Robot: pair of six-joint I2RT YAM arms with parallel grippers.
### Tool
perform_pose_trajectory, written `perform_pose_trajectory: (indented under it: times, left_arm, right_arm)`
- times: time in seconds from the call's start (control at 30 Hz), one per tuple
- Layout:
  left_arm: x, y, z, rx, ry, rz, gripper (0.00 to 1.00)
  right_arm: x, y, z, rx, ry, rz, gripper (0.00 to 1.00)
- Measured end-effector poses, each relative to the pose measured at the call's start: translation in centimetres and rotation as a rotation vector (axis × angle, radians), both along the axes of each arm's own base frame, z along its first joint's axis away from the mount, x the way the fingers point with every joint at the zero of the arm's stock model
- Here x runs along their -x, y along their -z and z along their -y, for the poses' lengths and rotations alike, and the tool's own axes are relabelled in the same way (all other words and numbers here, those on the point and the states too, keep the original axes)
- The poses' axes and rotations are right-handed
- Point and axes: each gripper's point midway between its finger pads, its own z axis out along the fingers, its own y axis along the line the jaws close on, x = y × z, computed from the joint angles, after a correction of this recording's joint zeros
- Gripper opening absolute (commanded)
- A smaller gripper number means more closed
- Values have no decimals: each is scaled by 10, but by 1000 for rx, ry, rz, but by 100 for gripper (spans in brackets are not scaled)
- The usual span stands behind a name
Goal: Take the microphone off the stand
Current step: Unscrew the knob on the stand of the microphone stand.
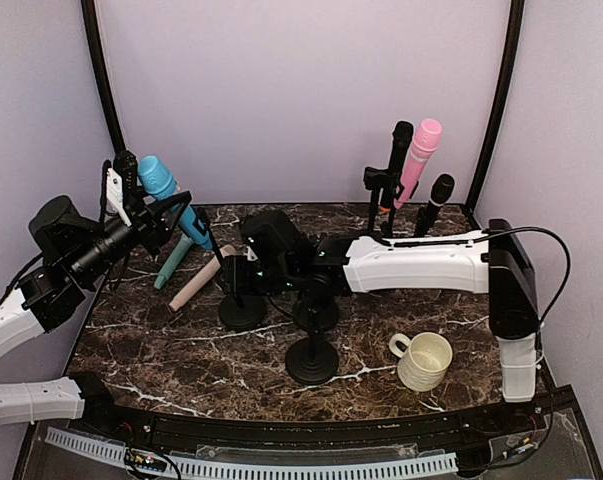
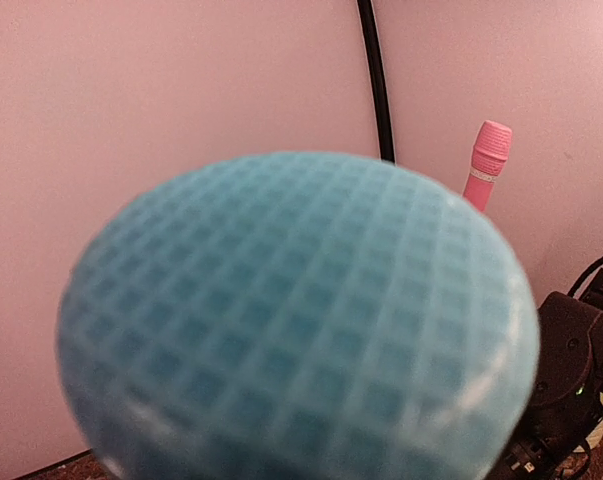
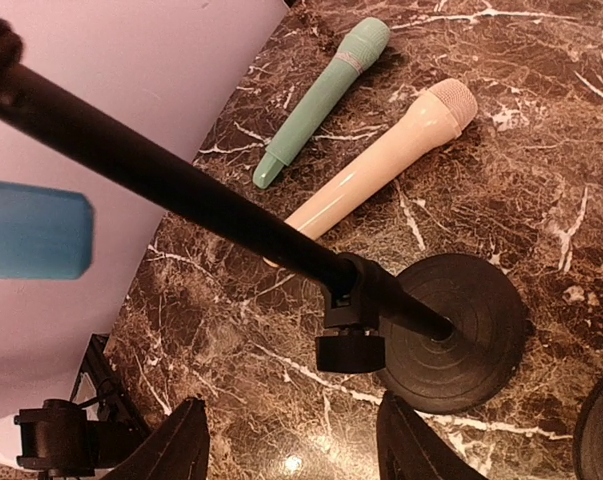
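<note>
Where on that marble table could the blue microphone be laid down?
Bare marble lies front-left, between the stand bases and the near edge. Crowded: the middle with three bases, and back-left by the green microphone and cream microphone.

You're looking at a dark marble table (image 1: 171, 355) with a mint-green microphone (image 1: 171, 264) and a cream microphone (image 1: 201, 279) lying side by side at its far left. The cream one's tail is near a round black stand base (image 1: 243, 313). A second base (image 1: 321, 318) sits mid-table, seemingly half hidden, with a third base (image 1: 312, 362) nearer you and a ribbed cream mug (image 1: 422, 360) standing near right.
</note>
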Motion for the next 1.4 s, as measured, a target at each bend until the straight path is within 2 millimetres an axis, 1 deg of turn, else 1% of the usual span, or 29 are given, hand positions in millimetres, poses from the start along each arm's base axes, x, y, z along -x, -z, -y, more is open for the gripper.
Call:
perform_pose_trajectory:
  times: [0.17, 0.37, 0.5, 0.6, 0.9, 1.2, 1.4]
  left_arm:
    - [0, 0, 0, 0, 0, 0, 10]
    - [0, 0, 0, 0, 0, 0, 10]
    - [0, 0, 0, -1, 1, 1, 10]
    - [0, 0, 0, -2, 3, 1, 10]
    - [1, 0, 1, -3, 8, 2, 10]
    - [1, 1, 2, -8, 11, 4, 10]
    - [2, 1, 3, -13, 16, 4, 10]
  right_arm:
    - [-5, 17, -1, 31, 30, -19, 57]
    - [-12, 22, -11, 36, 42, -9, 56]
    - [-16, 29, -15, 44, 45, -6, 54]
    - [-19, 33, -14, 53, 48, -4, 50]
    - [-25, 31, -13, 53, 47, 16, 34]
    - [-27, 32, -13, 61, 39, 61, 15]
    - [-30, 32, -10, 100, 32, 142, 11]
